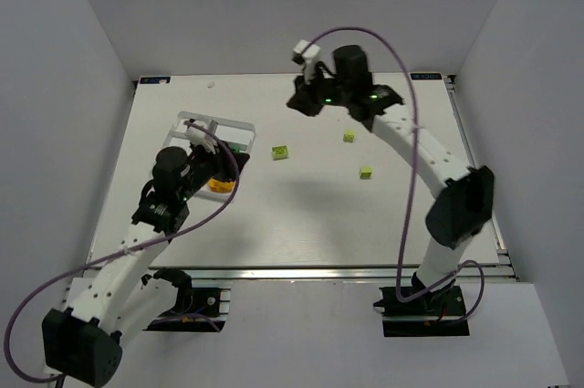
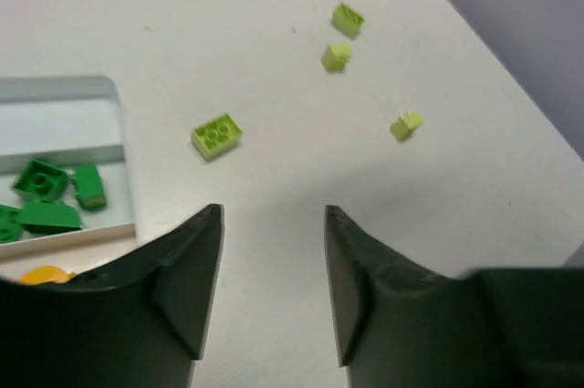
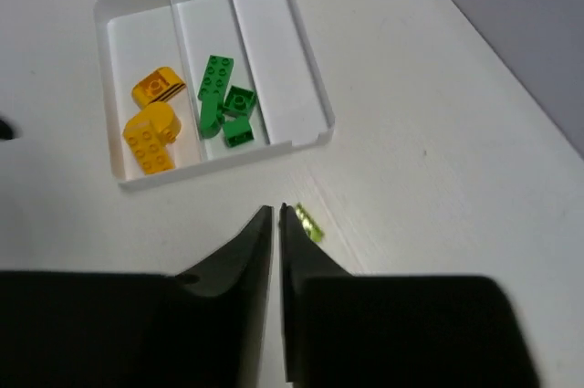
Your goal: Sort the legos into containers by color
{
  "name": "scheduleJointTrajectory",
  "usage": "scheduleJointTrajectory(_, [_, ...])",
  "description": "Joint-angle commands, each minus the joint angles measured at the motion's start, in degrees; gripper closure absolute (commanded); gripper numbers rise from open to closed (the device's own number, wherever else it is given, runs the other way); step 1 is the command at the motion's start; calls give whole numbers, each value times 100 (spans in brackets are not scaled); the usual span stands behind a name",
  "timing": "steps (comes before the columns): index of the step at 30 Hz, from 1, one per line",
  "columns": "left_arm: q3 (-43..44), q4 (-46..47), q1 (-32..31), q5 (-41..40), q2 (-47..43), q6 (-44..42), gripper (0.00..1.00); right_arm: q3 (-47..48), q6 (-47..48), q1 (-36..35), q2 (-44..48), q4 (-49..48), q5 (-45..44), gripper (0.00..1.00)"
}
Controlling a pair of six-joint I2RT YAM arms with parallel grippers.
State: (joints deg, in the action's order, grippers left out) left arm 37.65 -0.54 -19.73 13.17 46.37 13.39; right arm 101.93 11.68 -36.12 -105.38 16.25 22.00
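Note:
The clear tray [image 3: 307,78] lies at the left of the table and also shows in the top view [image 1: 205,120]. It has three compartments. Three yellow bricks [image 3: 151,123] lie in one, dark green bricks [image 3: 224,105] in the middle one, and the third holds nothing. Lime bricks [image 1: 280,152] [image 1: 349,137] [image 1: 366,172] lie loose on the table. My left gripper [image 2: 274,214] is open and empty above the tray's near right corner, with a lime brick [image 2: 217,135] ahead of it. My right gripper [image 3: 276,210] is shut and raised, with a lime brick [image 3: 308,223] partly hidden behind its fingertip.
White walls close in the table at the back and both sides. A small white scrap [image 1: 212,85] lies near the back edge. The left wrist view shows three more lime bricks farther off [image 2: 347,18] [image 2: 336,57] [image 2: 406,123].

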Motion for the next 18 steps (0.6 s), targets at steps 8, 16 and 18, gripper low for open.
scheduleJointTrajectory(8, [1744,-720,-444,820,3201,727,24,-2807,1327,1677,1686,2868,4039,14])
scheduleJointTrajectory(16, [3108,-1547,-734,11,4775,-1608,20,-4522,1916,2056,3594,1874,3952,21])
scheduleJointTrajectory(18, [3134,-1397,-734,-33,5003,-2031,20,-4681,2320,2205,3971,1821,4049,26])
